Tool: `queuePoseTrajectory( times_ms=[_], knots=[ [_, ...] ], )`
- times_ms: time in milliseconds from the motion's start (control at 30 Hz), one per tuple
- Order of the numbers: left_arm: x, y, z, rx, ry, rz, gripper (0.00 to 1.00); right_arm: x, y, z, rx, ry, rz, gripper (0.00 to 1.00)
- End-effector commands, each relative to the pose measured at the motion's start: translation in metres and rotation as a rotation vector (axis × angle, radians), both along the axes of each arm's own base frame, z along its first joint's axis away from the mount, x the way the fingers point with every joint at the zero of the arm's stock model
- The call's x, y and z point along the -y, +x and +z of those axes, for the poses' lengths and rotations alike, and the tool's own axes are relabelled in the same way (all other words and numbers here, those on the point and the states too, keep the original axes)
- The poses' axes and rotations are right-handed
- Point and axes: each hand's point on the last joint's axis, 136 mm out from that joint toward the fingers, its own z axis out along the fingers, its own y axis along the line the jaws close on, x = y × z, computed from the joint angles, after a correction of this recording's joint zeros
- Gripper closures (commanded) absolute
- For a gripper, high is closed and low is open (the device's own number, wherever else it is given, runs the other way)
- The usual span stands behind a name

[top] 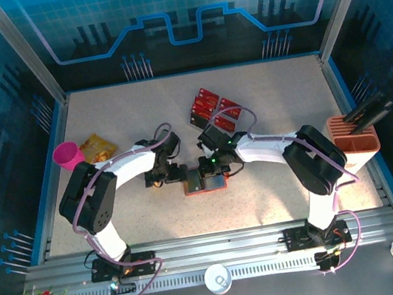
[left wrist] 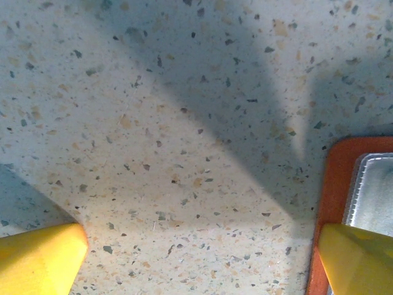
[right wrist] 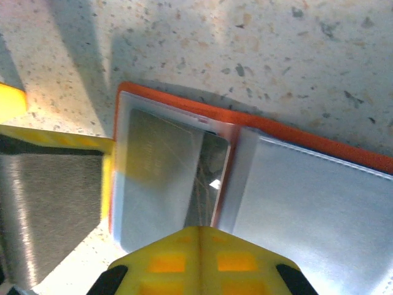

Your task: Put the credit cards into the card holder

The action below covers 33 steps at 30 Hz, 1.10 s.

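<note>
Left claw gapes at the card holder's edge — likely bracing it — right claw shut over its pocket.

**What stays hidden or clipped around your two grippers**

From the left gripper you get just one corner of the card holder, off to its right and running out of frame, and both fingertips are clipped by the bottom edge. Ahead of the right gripper the holder runs off to the right, and the closed fingers hide its near edge. Whether they pinch anything, you cannot tell. The grey surface to that gripper's left is blurred. Overhead, the markings on the credit cards beyond both grippers are too small to read.
</note>
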Motion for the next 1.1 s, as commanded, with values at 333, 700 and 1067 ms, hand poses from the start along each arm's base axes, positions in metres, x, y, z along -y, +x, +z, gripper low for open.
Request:
queuePoseTrajectory(
  times_ms=[333,700,1067],
  knots=[
    [-0.004,-0.01,-0.025,-0.045,0.001,-0.024,0.01,-0.012,-0.009,-0.025,-0.061,-0.058,0.053,0.96],
    [0.007,0.019,0.018,0.051,-0.064,-0.007,0.01,-0.014,-0.011,-0.023,-0.062,-0.057,0.047,0.96],
    [0.012,0.039,0.056,0.13,-0.124,0.025,0.01,-0.016,-0.006,-0.013,-0.05,-0.025,0.022,0.93]
  ],
)
